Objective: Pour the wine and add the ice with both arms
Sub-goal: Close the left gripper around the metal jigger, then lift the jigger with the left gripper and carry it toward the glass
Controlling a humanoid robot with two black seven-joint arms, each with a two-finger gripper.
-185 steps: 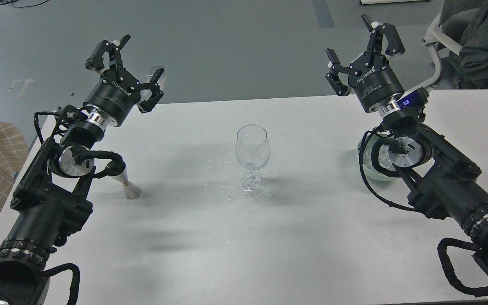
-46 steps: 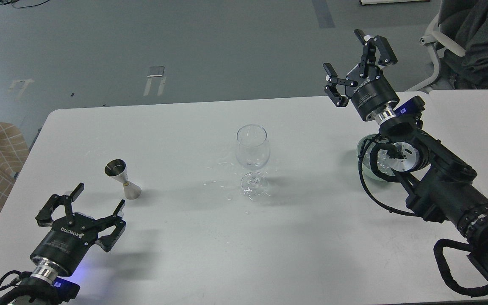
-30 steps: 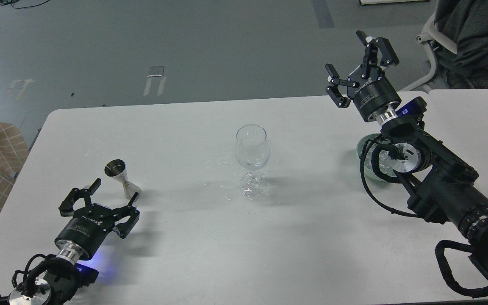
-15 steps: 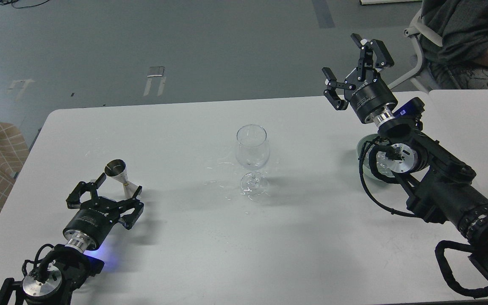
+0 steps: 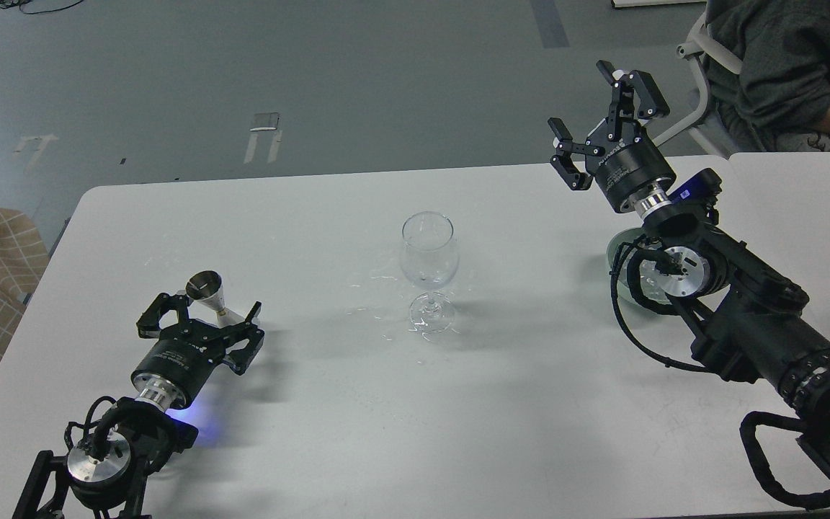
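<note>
Head view of a white desk with both arms in frame. The left gripper lies low over the desk at lower left, its jaws spread apart on either side of a small metal jigger. The jigger stands between the fingers, its flared base hidden behind the gripper body; whether either finger touches it cannot be told. The left arm is cut off by the lower edge of the view, and a blue glow falls on the desk beside its wrist.

At centre stands an upright stemmed wine glass, clear and apparently empty. Faint clear patches on the desk around its foot may be droplets or reflections; they are too slight to identify.

The right gripper is raised above the far right of the desk, jaws wide apart and holding nothing. The right arm runs off the lower right corner. Behind its silver wrist joint sits a pale green bowl, mostly hidden by the arm and a looped cable. The ice shows only as whitish glints inside the bowl; single cubes cannot be made out.

At upper right, a seated person in a grey top is cropped by the frame edge.
</note>
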